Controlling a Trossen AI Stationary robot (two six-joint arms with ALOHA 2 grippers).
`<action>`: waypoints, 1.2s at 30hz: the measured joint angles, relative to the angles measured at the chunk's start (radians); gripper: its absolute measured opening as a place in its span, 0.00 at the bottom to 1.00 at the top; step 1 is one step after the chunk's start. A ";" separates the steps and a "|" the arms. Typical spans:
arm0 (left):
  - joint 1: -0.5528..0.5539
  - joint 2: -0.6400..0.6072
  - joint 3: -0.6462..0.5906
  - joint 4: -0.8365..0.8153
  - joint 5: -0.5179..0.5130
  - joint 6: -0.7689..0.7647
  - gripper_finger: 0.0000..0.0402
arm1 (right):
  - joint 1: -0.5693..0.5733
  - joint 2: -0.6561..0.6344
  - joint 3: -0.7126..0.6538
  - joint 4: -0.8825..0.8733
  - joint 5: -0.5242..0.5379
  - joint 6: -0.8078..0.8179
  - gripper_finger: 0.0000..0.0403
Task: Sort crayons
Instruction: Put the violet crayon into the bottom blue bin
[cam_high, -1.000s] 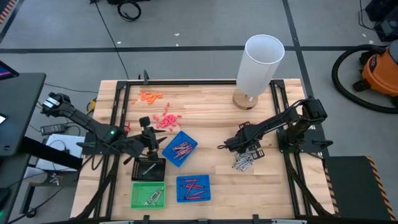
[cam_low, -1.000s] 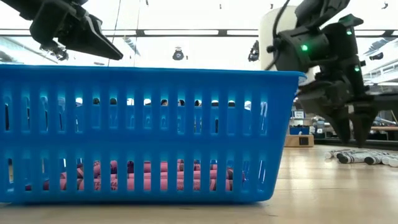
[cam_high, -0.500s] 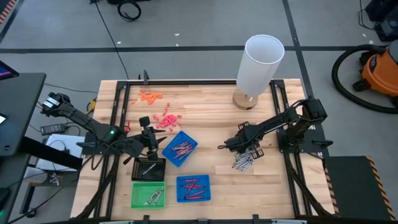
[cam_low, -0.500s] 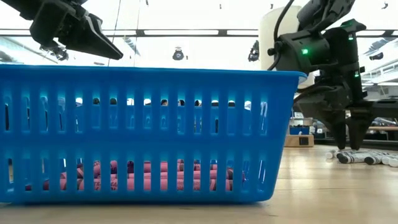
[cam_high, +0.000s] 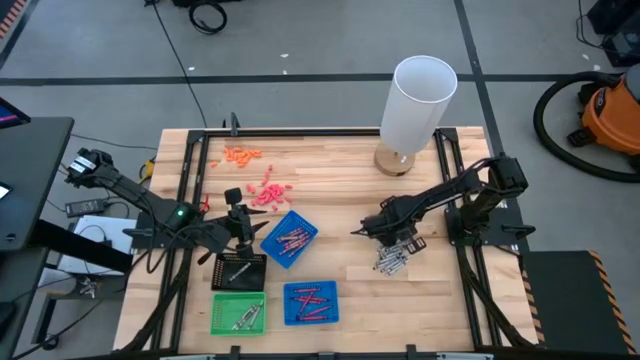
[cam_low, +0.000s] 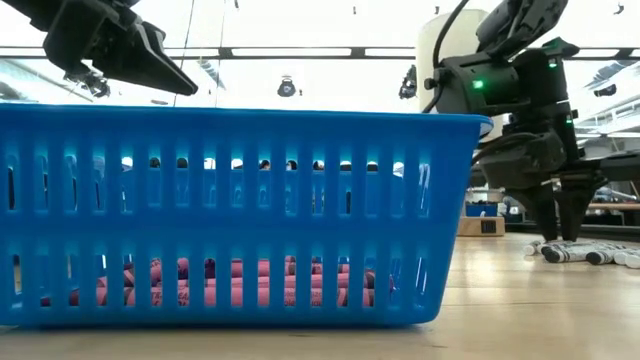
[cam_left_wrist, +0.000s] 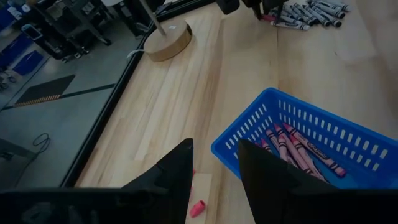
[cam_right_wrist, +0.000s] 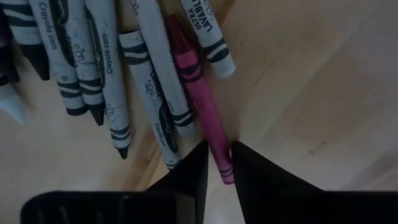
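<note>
At the right side of the table, your right gripper (cam_right_wrist: 217, 163) sits low over the loose heap of grey crayons (cam_high: 392, 258), its two fingers drawn in close on either side of the single magenta crayon (cam_right_wrist: 202, 102) that lies among them; the blunt end of that crayon runs down between the fingers, and you cannot tell from the wrist view whether they press it yet or only flank it. Note the hazards. A grey crayon (cam_right_wrist: 155, 93) lies touching the magenta one along its length, so a finger may catch it and lift or drag both, spoiling the sort. The hold falls near one end of the stick, so the crayon may pivot or slip out when you raise it. A round stick on bare wood may also roll aside as the fingers meet it and scatter the heap. Across the table, your left gripper (cam_left_wrist: 214, 171) hangs with its fingers parted and nothing between them, just beside the tilted blue basket (cam_left_wrist: 323, 134) that already holds magenta crayons (cam_left_wrist: 295, 149); if that basket is the destination, the waiting arm stands close to the path. A second blue basket (cam_high: 311, 303) holds red ones, while the green basket (cam_high: 239, 314) and black tray (cam_high: 240, 271) take grey ones, so a misread colour sends the stick wrong.
</note>
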 joint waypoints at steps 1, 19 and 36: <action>0.000 0.000 0.000 0.003 0.001 0.000 0.34 | -0.005 0.000 0.000 0.000 -0.010 -0.006 0.19; 0.000 0.001 0.000 0.006 0.071 -0.071 0.34 | -0.049 0.013 0.060 -0.067 0.025 -0.044 0.08; 0.000 0.001 0.000 0.019 0.072 -0.085 0.34 | -0.046 0.007 0.287 -0.077 0.050 0.047 0.08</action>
